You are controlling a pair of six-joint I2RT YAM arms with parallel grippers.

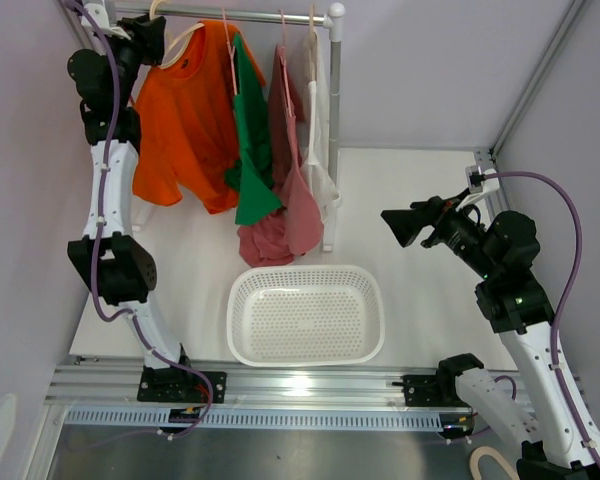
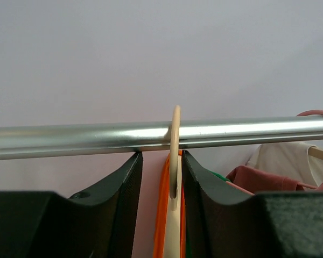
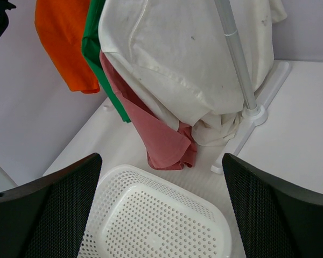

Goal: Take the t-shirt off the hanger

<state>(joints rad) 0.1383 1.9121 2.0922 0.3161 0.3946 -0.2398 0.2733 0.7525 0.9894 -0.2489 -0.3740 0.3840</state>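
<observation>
Top external view: the orange t-shirt hangs on its cream hanger at the left end of the metal rail, beside green, pink and white garments. The left gripper is raised to the rail. In the left wrist view its fingers straddle the hanger's hook with gaps on both sides, not clamped. The right gripper hovers well apart to the right, jaws spread wide, above the table near the white basket.
</observation>
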